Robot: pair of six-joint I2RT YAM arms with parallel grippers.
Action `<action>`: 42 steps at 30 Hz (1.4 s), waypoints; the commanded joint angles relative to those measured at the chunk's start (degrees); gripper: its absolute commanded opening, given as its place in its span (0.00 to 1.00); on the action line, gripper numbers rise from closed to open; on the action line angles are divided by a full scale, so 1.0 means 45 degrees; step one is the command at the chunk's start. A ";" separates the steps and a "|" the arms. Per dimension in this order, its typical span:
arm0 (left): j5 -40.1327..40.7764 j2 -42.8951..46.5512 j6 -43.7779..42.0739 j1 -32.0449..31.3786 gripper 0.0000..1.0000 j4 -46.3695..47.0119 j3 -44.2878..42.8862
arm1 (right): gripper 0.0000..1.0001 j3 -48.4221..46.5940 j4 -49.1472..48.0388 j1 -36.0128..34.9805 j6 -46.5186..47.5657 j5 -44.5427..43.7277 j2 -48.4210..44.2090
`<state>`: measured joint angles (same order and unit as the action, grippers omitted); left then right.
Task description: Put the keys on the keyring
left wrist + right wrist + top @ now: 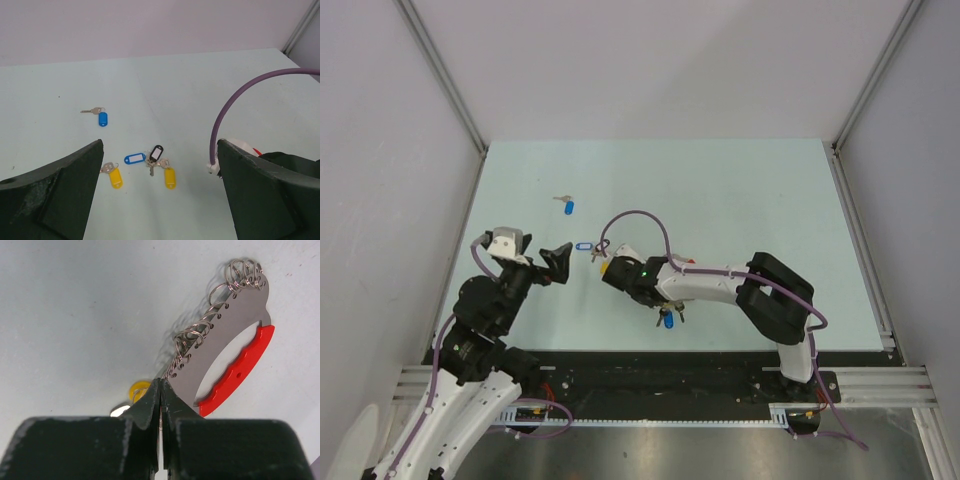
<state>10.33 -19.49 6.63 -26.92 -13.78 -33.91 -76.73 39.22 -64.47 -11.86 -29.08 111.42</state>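
Observation:
The keyring shows in the right wrist view: a red plastic arc (235, 371) and a silvery metal half (235, 315) carrying several small wire rings. My right gripper (161, 386) is shut on its metal edge, and a yellow tag (138, 389) hangs beside the jaws. From above, the right gripper (608, 267) is at the table's middle. My left gripper (558, 263) is open and empty, just left of it. In the left wrist view, a blue tag (134, 158), black tag (157, 152) and two yellow-tagged keys (170, 177) (113, 176) lie between the open fingers (75, 185).
A lone blue-tagged key (569, 206) lies farther back on the left, also in the left wrist view (102, 118). Another blue-tagged key (667, 320) lies under the right arm near the front edge. The right arm's purple cable (640, 215) loops over the table (740, 200).

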 commanded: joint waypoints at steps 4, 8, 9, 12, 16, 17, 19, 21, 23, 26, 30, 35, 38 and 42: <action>-0.0166 -0.0162 0.0284 0.0083 1.00 0.0523 0.0075 | 0.03 -0.0371 0.0151 0.0127 0.0018 -0.0394 -0.0365; -0.0225 -0.0201 0.0284 0.0083 1.00 0.0523 0.0075 | 0.13 -0.0371 0.0093 0.0088 -0.0060 -0.0393 -0.0209; -0.0225 -0.0201 0.0284 0.0083 1.00 0.0523 0.0075 | 0.15 -0.0371 0.0073 0.0068 -0.0060 -0.0374 -0.0189; -0.0225 -0.0182 0.0284 0.0103 1.00 0.0543 0.0094 | 0.23 -0.0371 0.0034 0.0029 -0.0099 -0.0393 -0.0072; -0.0244 -0.0143 0.0284 0.0083 1.00 0.0543 0.0075 | 0.25 -0.0371 -0.0005 -0.0010 -0.0158 -0.0432 0.0143; -0.0225 -0.0123 0.0284 0.0083 1.00 0.0524 0.0094 | 0.25 -0.0371 -0.0005 -0.0029 -0.0139 -0.0452 0.0240; -0.0244 -0.0123 0.0284 0.0102 1.00 0.0523 0.0075 | 0.25 -0.0371 0.0014 -0.0088 -0.0158 -0.0452 0.0299; -0.0225 -0.0123 0.0284 0.0083 1.00 0.0523 0.0075 | 0.24 -0.0371 0.0034 -0.0166 -0.0177 -0.0471 0.0397; -0.0225 -0.0104 0.0284 0.0102 1.00 0.0543 0.0094 | 0.24 -0.0371 0.0053 -0.0224 -0.0216 -0.0510 0.0436; -0.0244 -0.0104 0.0284 0.0103 1.00 0.0543 0.0075 | 0.21 -0.0371 0.0131 -0.0283 -0.0256 -0.0705 0.0573; -0.0264 -0.0143 0.0284 0.0103 1.00 0.0504 0.0075 | 0.15 -0.0371 0.0268 -0.0303 -0.0334 -0.1076 0.0671; -0.0283 -0.0182 0.0264 0.0083 1.00 0.0504 0.0075 | 0.02 -0.0371 0.0444 -0.0361 -0.0353 -0.1408 0.0495; -0.0341 -0.0220 0.0206 0.0083 1.00 0.0523 0.0056 | 0.00 -0.0371 0.0464 -0.0303 -0.0178 -0.1331 -0.0011; -0.0536 -0.0338 0.0108 0.0083 1.00 0.0523 0.0074 | 0.00 -0.0352 0.0405 0.0067 0.0173 -0.0475 -0.0851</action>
<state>9.67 -20.21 6.63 -26.92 -13.34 -33.65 -76.75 40.60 -65.45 -11.97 -32.91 113.25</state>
